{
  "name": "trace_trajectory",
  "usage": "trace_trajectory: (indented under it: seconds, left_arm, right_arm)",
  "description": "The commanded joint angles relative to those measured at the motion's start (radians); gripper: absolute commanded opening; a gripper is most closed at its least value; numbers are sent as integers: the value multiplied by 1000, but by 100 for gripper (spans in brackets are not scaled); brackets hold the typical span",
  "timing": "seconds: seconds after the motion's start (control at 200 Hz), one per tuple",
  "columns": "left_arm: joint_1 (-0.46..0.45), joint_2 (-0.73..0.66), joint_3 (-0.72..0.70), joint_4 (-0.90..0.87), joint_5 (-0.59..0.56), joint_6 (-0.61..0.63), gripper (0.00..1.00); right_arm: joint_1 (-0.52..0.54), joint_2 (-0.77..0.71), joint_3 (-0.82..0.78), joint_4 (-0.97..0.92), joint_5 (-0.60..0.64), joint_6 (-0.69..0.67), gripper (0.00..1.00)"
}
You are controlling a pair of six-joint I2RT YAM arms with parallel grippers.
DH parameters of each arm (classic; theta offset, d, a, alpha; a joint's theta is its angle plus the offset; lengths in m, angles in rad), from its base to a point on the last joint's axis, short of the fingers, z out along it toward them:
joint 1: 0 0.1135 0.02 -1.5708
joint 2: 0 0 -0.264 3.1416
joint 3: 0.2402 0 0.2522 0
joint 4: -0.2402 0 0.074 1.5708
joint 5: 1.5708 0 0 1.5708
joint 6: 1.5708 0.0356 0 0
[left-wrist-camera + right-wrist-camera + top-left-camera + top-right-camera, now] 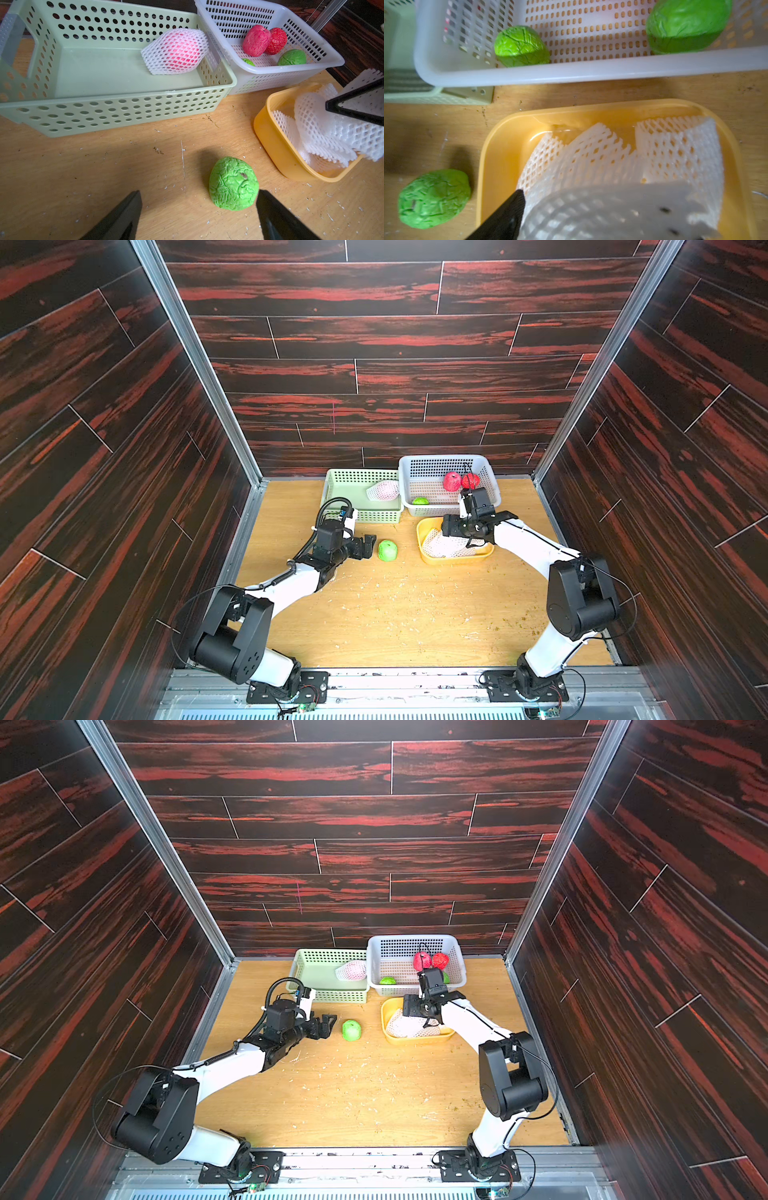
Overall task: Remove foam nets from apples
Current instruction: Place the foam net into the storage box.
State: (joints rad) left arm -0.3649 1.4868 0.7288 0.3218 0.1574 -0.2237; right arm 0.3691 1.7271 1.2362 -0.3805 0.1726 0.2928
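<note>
A bare green apple (387, 550) (233, 184) lies on the table, just ahead of my left gripper (368, 545) (198, 193), which is open and empty. A red apple wrapped in a foam net (384, 490) (176, 52) lies in the green basket (357, 516). My right gripper (449, 527) (581, 193) hangs open over the yellow tub (424, 531) (492, 158). A loose foam net (612, 212) lies across its jaws and hides one finger. More empty foam nets (324, 128) (633, 153) are heaped in the tub.
The white basket (415, 464) (571, 72) behind the tub holds two bare red apples (256, 40) and two bare green ones (521, 46). Baskets and tub crowd the table's back half. Foam crumbs litter the wooden tabletop (395, 614).
</note>
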Motion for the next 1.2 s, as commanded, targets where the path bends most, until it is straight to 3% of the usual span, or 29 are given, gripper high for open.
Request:
trace_trajectory:
  seconds: [0.0, 0.22, 0.266, 0.316, 0.351, 0.386, 0.446, 0.521, 0.621, 0.706, 0.887, 1.047, 1.192]
  left_arm:
    - [-3, 13, 30, -1, 13, 7, 91]
    - [-3, 21, 37, -9, 23, 6, 91]
    - [-4, 22, 40, -16, 25, 9, 91]
    - [-5, 19, 39, -17, 28, 10, 91]
    - [-4, 14, 37, -15, 26, 11, 91]
    - [-4, 11, 37, -17, 25, 13, 91]
    - [-4, 1, 39, -22, 25, 15, 91]
    - [-4, -9, 47, -20, 33, 14, 91]
    - [-4, -10, 72, -23, 53, 16, 91]
    - [-3, -13, 86, -21, 62, 12, 91]
    - [-4, -20, 103, 33, 163, -8, 92]
    - [-15, 32, 159, 191, 448, -70, 96]
    - [-62, 110, 232, 266, 585, -82, 100]
  right_arm:
    - [34, -5, 66, -137, 125, -93, 91]
    - [126, 3, 91, -148, 363, -173, 96]
    - [121, -17, 80, -118, 295, -176, 95]
    - [101, -65, 52, -65, 161, -169, 70]
    - [96, -108, 24, -21, 103, -162, 63]
    - [96, -147, 8, 7, 67, -162, 65]
    - [92, -180, 19, 4, 46, -151, 77]
    - [76, -187, 61, -35, -33, -143, 78]
    - [72, -198, 77, -44, -77, -139, 89]
    - [57, -198, 88, -61, -119, -131, 91]
    - [1, -225, 68, -30, -250, -91, 76]
    - [-27, -257, 32, 68, -416, -43, 76]
    - [-28, -253, 29, 158, -619, 22, 76]
